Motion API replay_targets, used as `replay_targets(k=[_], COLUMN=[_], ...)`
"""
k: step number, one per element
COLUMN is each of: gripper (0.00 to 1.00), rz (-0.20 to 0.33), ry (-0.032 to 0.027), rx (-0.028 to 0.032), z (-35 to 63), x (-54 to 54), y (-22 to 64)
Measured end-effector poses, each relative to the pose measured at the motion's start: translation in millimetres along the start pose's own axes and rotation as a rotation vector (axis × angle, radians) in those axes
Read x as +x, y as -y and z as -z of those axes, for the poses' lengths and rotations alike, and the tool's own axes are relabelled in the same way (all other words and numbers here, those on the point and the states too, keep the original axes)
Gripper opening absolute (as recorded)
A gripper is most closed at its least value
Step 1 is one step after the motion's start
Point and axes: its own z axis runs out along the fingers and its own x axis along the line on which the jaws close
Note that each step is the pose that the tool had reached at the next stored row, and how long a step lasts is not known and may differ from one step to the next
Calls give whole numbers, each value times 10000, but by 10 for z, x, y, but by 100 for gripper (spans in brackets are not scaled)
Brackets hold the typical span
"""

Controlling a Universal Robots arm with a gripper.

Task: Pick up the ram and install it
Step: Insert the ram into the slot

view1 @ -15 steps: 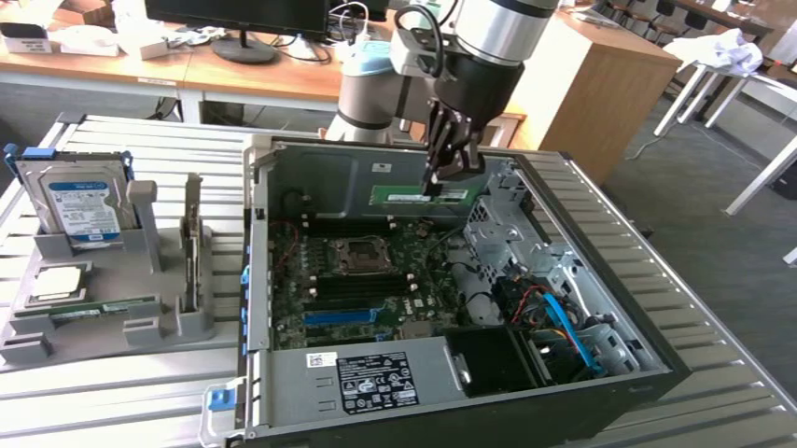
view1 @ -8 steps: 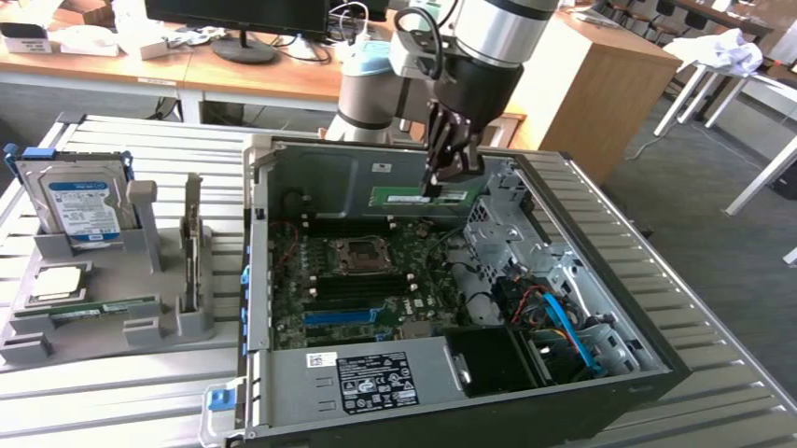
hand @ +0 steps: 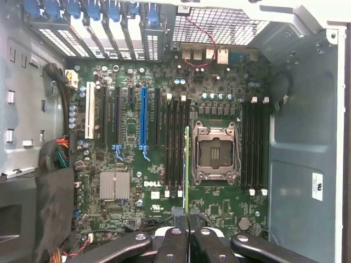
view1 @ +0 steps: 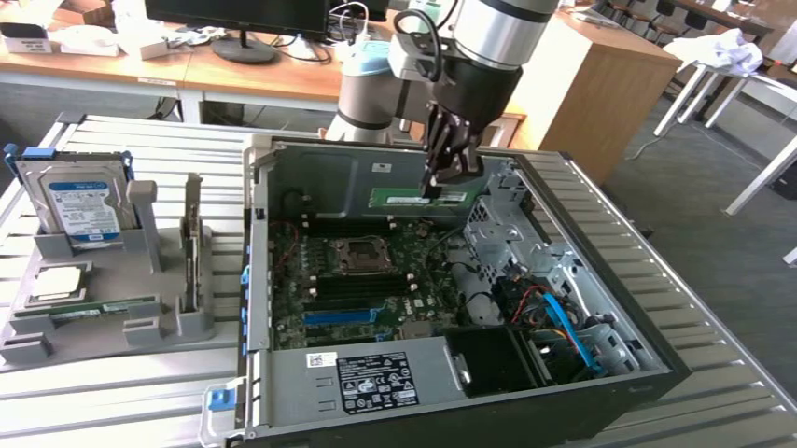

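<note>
Gripper (view1: 438, 190) clamped narrow on the long, thin green circuit-board ram stick (view1: 398, 197), poised above the open grey computer case's (view1: 373, 168) motherboard. Light, stiff, fragile, I'd judge: grip the top edge mid-length.

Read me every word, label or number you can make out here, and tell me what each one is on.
"DELL": white print on the motherboard.
Label on the power supply: too small to read.
Label on the hard drive: too small to read.
Sticker on the ram: too small to read.
Case wall sticker: too small to read.
</note>
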Motion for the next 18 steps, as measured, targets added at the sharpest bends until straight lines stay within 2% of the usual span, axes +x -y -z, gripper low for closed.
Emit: replay_targets(k=[11,18], gripper=[12,12], rz=[0,0], ry=[0,0], rx=[0,1], z=[-21,-36], x=[2,3], y=[-26,-82])
